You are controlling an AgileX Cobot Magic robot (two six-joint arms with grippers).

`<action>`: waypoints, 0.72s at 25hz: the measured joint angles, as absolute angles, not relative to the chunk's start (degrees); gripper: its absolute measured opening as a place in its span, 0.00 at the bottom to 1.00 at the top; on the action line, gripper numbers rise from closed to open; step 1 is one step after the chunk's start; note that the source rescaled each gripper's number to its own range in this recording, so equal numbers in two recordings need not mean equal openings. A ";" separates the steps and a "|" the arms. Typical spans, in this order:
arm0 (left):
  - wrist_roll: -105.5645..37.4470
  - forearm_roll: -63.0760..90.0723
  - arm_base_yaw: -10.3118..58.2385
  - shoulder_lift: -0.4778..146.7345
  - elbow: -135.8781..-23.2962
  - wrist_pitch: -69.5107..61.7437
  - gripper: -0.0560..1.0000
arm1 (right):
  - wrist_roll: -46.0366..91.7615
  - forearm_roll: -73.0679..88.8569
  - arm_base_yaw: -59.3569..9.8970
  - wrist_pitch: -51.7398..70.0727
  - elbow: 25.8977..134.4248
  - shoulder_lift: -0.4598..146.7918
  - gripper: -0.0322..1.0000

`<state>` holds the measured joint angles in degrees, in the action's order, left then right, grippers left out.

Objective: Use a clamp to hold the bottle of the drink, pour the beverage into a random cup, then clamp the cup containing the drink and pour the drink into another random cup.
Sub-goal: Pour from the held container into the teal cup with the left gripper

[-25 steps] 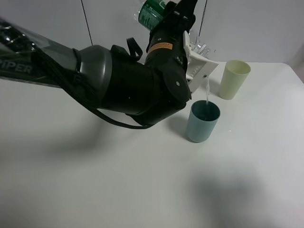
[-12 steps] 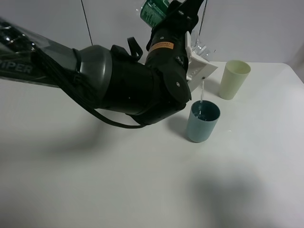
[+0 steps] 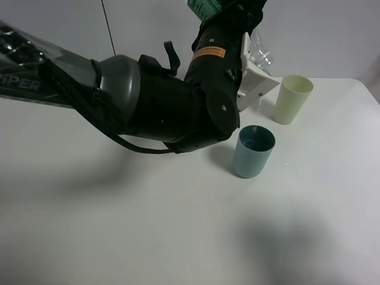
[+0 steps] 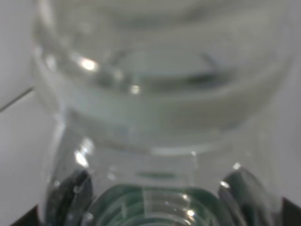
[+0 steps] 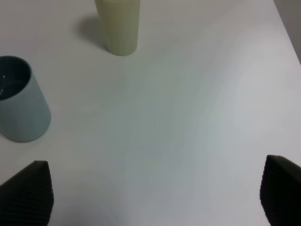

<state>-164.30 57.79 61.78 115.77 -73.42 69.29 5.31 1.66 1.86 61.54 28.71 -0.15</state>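
In the exterior high view my left gripper (image 3: 244,37), black with pale finger parts and an orange sticker, is shut on the bottle (image 3: 261,54). It holds the bottle tilted, high above and behind the teal cup (image 3: 254,152). No stream falls from the bottle. The teal cup stands upright with a little clear liquid showing inside. The left wrist view is filled by the clear bottle (image 4: 155,94), with its green label (image 4: 155,207) between the dark fingers (image 4: 70,197). The right wrist view shows the teal cup (image 5: 19,101), and my right gripper (image 5: 155,197) open and empty above the table.
A pale yellow-green cup (image 3: 294,99) stands upright behind and to the right of the teal cup; it also shows in the right wrist view (image 5: 118,23). The bulky left arm (image 3: 148,107) hangs over the white table (image 3: 178,225). The table's right edge (image 3: 373,89) is near.
The thin stream falling from the bottle into the teal cup has stopped. The left gripper has lifted and turned the bottle back up a little.
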 joint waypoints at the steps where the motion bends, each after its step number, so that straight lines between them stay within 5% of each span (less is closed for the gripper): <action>1: -164.30 57.12 61.78 115.77 -73.42 69.29 0.07 | 5.31 1.66 1.86 61.54 28.71 -0.15 0.61; 18: -163.40 51.32 61.78 115.77 -73.42 69.29 0.07 | 5.31 1.66 1.86 61.54 28.71 -0.15 0.61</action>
<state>-163.40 51.32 61.78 115.77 -73.42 69.29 5.31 1.66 1.86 61.54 28.71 -0.15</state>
